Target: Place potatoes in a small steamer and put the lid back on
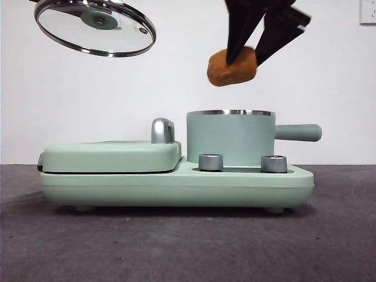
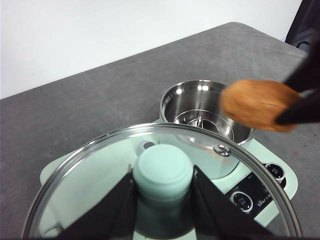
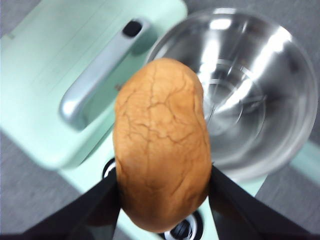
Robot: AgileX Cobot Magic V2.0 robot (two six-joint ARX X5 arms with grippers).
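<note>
- Right gripper [image 1: 257,40]: enters the front view from the top edge, its upper part cut off; the two black jaws are closed onto the potato [image 1: 231,66] and hold it in the air above the small steamer [image 1: 230,138], clear of the rim. In the right wrist view the potato [image 3: 161,145] fills the centre and hides the jaw tips and part of the control panel.
- Left gripper [image 2: 163,196]: jaws closed on the mint-green knob [image 2: 162,172] of the lid [image 2: 90,170]. In the front view the lid [image 1: 94,26] hangs tilted at the top left, well above the grill plate [image 1: 111,155]; its upper edge and the gripper itself are cut off there.
- Small steamer: open, standing on the right half of the mint-green base [image 1: 176,188], side handle [image 1: 298,132] pointing right. The left wrist view shows its steel interior [image 2: 205,112], partly covered by the blurred potato [image 2: 255,105] and by the lid's rim.
- Grill plate: closed, with a steel handle [image 1: 163,130] on top.
- Two steel dials [image 1: 211,162] on the base front; their markings are too small to read.
- Surface: dark grey matte table [image 1: 176,247].
- Background: plain white wall [image 1: 329,82]; a pale fitting at the top right corner is cut off and cannot be identified.
</note>
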